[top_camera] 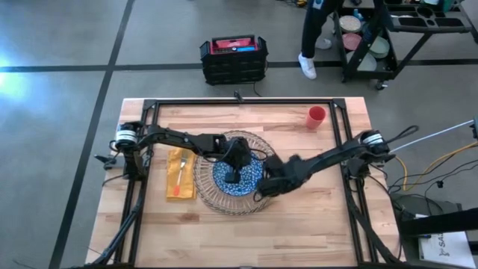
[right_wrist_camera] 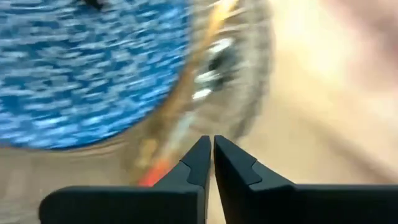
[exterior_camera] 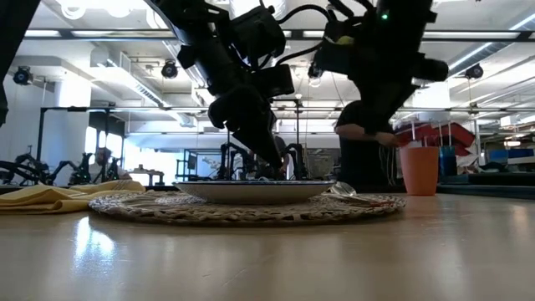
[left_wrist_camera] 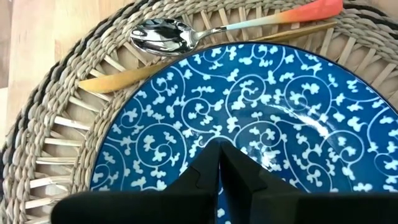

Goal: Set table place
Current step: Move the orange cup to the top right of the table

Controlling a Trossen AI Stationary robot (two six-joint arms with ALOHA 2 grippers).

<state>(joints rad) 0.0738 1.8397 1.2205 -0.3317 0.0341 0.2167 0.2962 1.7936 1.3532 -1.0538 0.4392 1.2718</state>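
No readable writing or brand marks anywhere except "SA…" on a white sign at the high view's bottom-right corner.

Napkin (top_camera: 180, 173), yellow, lies at the left on the counter (top_camera: 299, 224), just beside the charger (top_camera: 205, 190); orange-handled cutlery rests on top of it, type unclear from above.

Charger sits mid-counter, woven/ribbed rim. Plate (left_wrist_camera: 261, 124), blue w/ white scroll pattern, lies centred on it.

Left fingers (top_camera: 234, 176) are over the plate's middle, clenched tip to tip w/ nothing between them; the wrist view shows the plate directly under and ahead of them. Low view: tips reach down to about the plate's rim level; contact can't be told.

Spoon (left_wrist_camera: 186, 34), metal bowl w/ orange-pink handle, lies on the charger rim just outside the plate, beside a thin wooden stick, apart from the left fingers.

Right fingers (top_camera: 263, 187) are at the charger's right edge, also pressed together, empty. Its wrist view is blurred: spoon and rim lie just ahead of the tips, not gripped.

Cup (top_camera: 316, 117), red, stands upright at the far right of the counter, well apart from both arms.

A person stands beyond the counter.
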